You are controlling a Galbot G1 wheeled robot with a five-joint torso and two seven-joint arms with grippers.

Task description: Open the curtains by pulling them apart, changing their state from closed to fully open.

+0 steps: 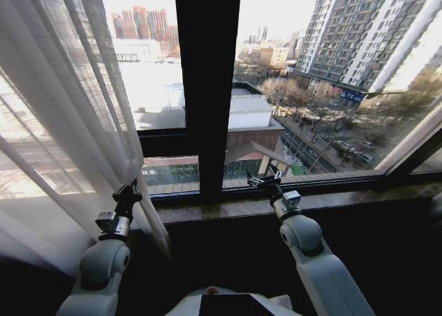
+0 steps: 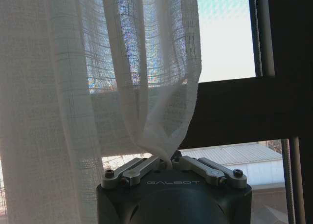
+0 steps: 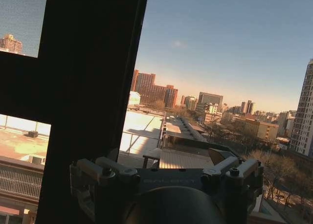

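Note:
The curtains (image 1: 62, 109) hang as one sheer white pleated panel, bunched over the left part of the window. My left gripper (image 1: 128, 192) is at the panel's lower inner edge and is shut on a pinch of the fabric. In the left wrist view the curtain (image 2: 146, 87) narrows to a fold caught between the closed fingers of the left gripper (image 2: 166, 159). My right gripper (image 1: 262, 181) hovers over the sill just right of the centre bar. It is open and holds nothing, with the right gripper's (image 3: 166, 169) fingers spread wide against the city view.
A broad dark vertical window bar (image 1: 206, 88) stands between the two arms, with a horizontal bar at sill height. The stone sill (image 1: 228, 209) runs across in front of the glass. A pale slanted strip (image 1: 411, 140) crosses the far right edge.

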